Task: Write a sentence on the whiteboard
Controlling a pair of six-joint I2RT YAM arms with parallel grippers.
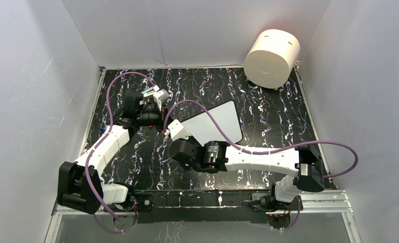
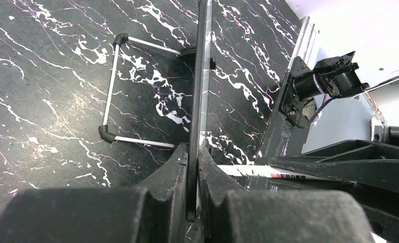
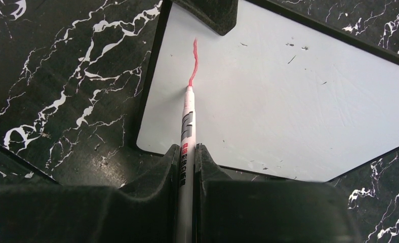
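marker tip on whiteboard | red stroke | left end effector clamps edge

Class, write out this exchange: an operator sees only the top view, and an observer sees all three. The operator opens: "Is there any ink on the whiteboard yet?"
Observer: Yes. The right wrist view shows one short, wavy red stroke near an edge of the whiteboard.
Operator: Is the marker touching it?
Observer: Yes. The tip of the marker, held between the right fingers, meets the stroke's lower end.
Operator: What is the left arm doing?
Observer: The left fingers pinch the board's rim.
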